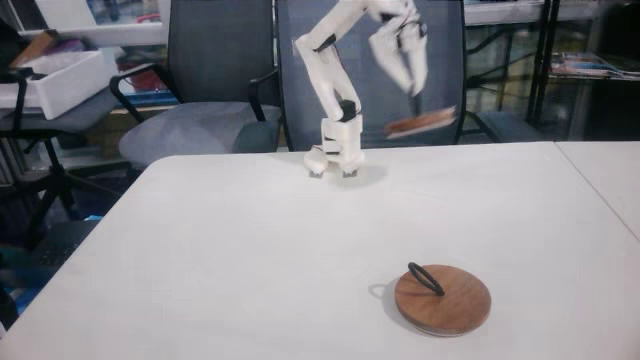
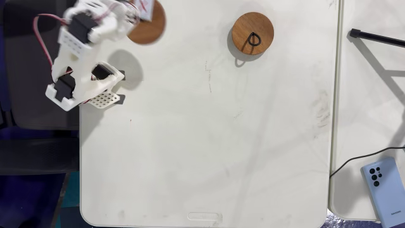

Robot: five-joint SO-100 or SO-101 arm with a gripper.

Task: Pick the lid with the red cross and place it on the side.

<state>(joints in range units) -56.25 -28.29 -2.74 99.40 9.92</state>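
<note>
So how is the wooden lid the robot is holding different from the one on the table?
The held lid hangs tilted in the air in the gripper; the plain lid lies flat on the table. In the other fixed view, a white label shows on the held lid, none on the plain lid. Both are round brown wood.

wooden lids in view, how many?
2. One lid is held up in the gripper near the table's back edge; the plain lid lies flat on the table.
</note>
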